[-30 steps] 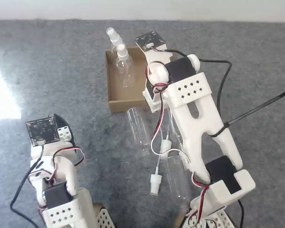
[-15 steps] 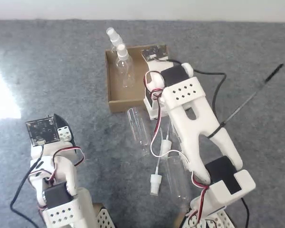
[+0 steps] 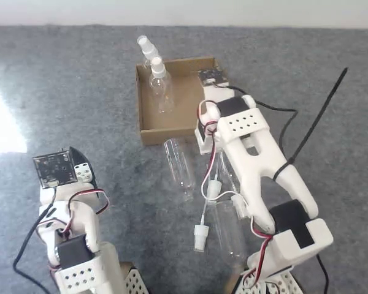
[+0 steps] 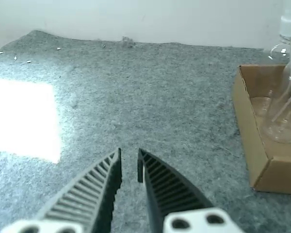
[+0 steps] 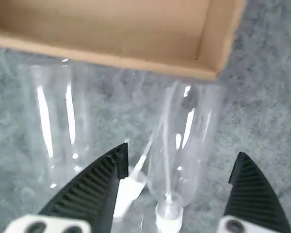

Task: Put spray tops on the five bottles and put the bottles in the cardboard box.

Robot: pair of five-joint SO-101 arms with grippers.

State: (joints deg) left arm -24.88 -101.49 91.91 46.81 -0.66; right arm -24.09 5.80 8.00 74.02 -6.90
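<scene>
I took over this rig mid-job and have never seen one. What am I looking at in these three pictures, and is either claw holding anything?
You see two small robot arms, the left arm and the right arm, on a grey mat. The high picture looks down on both; each other picture comes from a camera on one arm's wrist, looking along its claw. The left gripper is nearly closed on nothing, above bare mat. The right gripper is wide open and empty, above uncapped bottles lying beside the cardboard box. Loose spray tops lie near them. One capped bottle stands in the box, a second capped bottle at its far corner.
</scene>
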